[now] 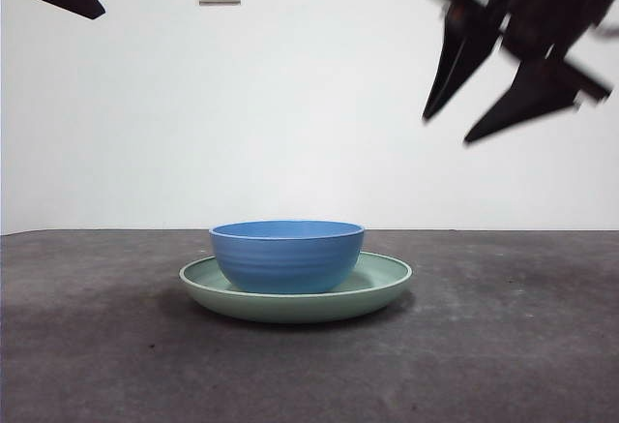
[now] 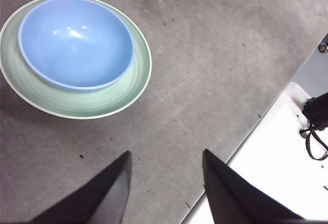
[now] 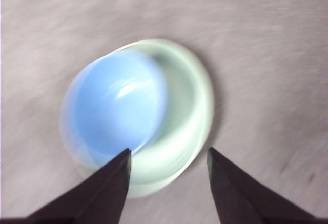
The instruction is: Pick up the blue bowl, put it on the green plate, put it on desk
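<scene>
The blue bowl (image 1: pixel 287 255) sits empty inside the green plate (image 1: pixel 382 287), off-centre toward one rim, both on the desk (image 1: pixel 503 346). The right gripper (image 1: pixel 488 104) hangs high above and to one side, jaws spread and holding nothing, with the bowl below it. The left gripper (image 2: pixel 165 183), also spread and empty, waits farther off, so the right arm looks nearer.

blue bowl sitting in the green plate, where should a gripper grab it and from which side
Probably by the rim, from above. The blue bowl stands upright and open-topped in the green plate, whose raised edge blocks a low side grasp. One jaw inside the wall, one outside. The right gripper, open and high above the desk, seems better placed than the left gripper.
</scene>
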`<state>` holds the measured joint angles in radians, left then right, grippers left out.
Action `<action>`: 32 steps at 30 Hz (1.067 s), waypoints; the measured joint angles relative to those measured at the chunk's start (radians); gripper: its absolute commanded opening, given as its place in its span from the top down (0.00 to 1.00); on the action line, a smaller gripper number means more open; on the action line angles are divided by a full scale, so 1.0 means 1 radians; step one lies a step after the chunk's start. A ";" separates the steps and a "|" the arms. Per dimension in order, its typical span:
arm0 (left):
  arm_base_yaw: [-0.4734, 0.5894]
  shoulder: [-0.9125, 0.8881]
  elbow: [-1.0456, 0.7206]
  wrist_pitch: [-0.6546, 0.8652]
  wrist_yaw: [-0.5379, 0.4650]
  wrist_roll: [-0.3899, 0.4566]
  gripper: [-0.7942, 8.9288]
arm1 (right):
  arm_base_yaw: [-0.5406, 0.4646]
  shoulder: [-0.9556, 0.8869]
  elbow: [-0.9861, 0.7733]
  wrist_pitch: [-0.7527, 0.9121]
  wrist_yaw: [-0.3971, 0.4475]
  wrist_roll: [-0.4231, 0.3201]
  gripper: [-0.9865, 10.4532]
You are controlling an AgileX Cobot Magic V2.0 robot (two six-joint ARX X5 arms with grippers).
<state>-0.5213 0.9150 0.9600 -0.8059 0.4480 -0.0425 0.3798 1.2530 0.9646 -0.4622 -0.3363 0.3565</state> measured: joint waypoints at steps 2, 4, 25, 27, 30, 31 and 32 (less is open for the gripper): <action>0.000 0.000 0.000 0.000 0.000 0.000 0.69 | 0.010 -0.072 0.000 -0.059 -0.026 -0.021 0.71; 0.000 0.000 0.000 0.001 0.000 0.000 0.69 | 0.023 -0.150 0.000 -0.123 -0.037 -0.041 0.71; 0.000 0.000 0.000 0.002 0.000 0.000 0.69 | 0.146 -0.471 0.000 -0.455 -0.038 -0.143 0.71; 0.000 0.000 0.000 0.002 0.000 0.000 0.69 | 0.146 -0.471 0.000 -0.455 -0.038 -0.144 0.71; 0.000 0.000 0.000 0.002 0.000 0.000 0.69 | 0.146 -0.471 0.000 -0.455 -0.038 -0.144 0.71; 0.000 0.000 0.000 0.002 0.000 0.000 0.69 | 0.146 -0.471 0.000 -0.455 -0.038 -0.144 0.71; 0.000 0.000 0.000 0.002 0.000 0.000 0.70 | 0.146 -0.471 0.000 -0.455 -0.038 -0.145 0.71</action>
<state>-0.5213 0.9150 0.9600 -0.8036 0.4480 -0.0425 0.5255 0.7822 0.9646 -0.9169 -0.3740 0.2119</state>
